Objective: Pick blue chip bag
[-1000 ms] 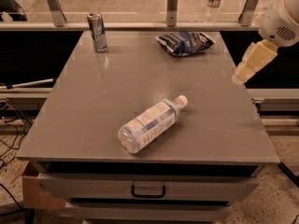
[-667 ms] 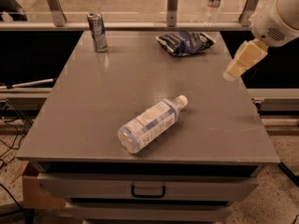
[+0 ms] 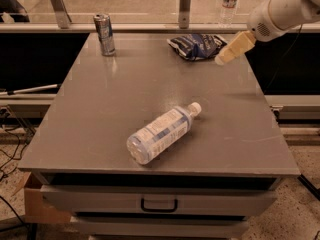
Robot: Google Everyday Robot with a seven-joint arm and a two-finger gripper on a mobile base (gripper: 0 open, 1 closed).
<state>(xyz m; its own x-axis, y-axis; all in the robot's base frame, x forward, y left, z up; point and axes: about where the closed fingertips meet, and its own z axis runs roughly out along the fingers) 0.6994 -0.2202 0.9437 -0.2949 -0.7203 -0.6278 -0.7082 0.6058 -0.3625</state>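
A grey table (image 3: 100, 134) stands here, with a white arm (image 3: 280, 11) over its far right corner. A water bottle (image 3: 161, 133) lies on its side near the front edge. The blue chip bag (image 3: 196, 46) sits at the far edge, right of middle. A can (image 3: 104, 34) stands far left. The gripper (image 3: 221, 60) hangs just beside the bag's right end; the two are not touching.

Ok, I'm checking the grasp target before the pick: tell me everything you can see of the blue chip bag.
The blue chip bag is a small, dark blue, glossy, foil-looking pouch with white and light blue markings, wrinkled and puffy. It lies flat on the grey table near its far right corner, apart from the can and the bottle. The gripper hangs just off its right end; the two are not touching.
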